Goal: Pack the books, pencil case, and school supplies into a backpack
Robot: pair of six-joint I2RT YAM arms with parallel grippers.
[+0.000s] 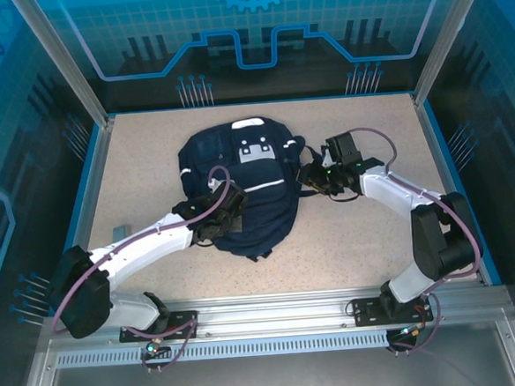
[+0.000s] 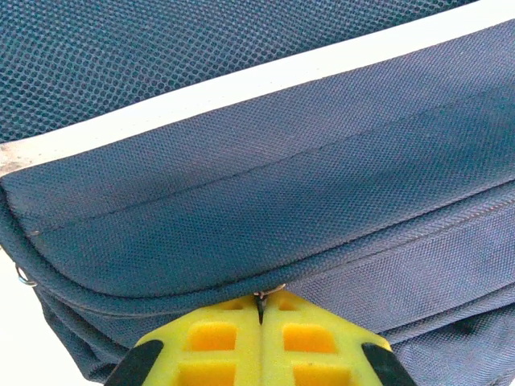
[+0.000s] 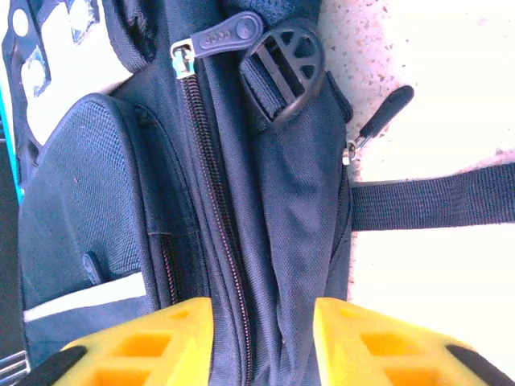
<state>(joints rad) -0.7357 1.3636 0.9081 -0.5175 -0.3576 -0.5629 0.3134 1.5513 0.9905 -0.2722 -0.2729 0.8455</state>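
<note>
Overhead: large navy-blue fabric backpack [image 1: 256, 202] lay flat mid-way on speckled beige table [image 1: 367, 238]; left gripper [image 1: 232, 211] at its lower left edge, right gripper [image 1: 305, 179] at its upper right side.
Left wrist: yellow fingers [image 2: 213, 338] were clenched on small metal zip pull [image 2: 270, 290], below thin white stripe [image 2: 241, 84].
Right wrist: yellow fingers [image 3: 161, 338] were released, straddling the backpack's zipped side fold.

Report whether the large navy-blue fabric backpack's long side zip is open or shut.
Shut along the visible stretch: the backpack's zip teeth lie meshed below the slider.
</note>
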